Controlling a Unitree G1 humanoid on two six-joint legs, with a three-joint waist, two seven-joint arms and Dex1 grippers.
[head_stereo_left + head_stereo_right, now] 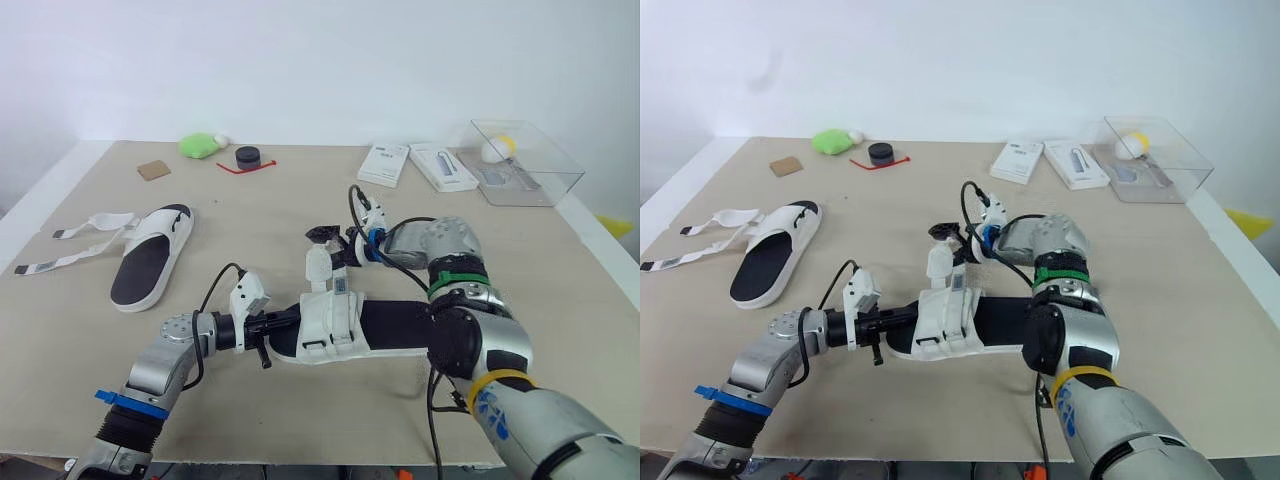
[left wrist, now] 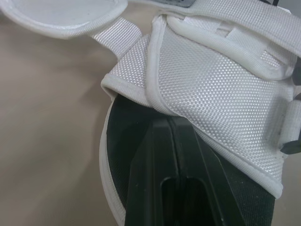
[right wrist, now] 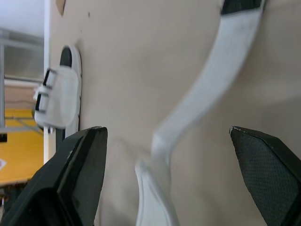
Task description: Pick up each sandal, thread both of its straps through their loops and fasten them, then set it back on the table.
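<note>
This looks like a robotics test lab: a plain beige counter (image 1: 300, 200) stands against a bare white wall (image 1: 300, 60). Scattered along it are unrelated props: a clear plastic box (image 1: 525, 160), small white cartons (image 1: 384, 163) and a green soft toy (image 1: 200, 145).

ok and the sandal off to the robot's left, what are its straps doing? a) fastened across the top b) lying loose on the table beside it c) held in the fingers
b: the sandal lies flat on the table, and both straps stretch out unfastened beside it.
</note>
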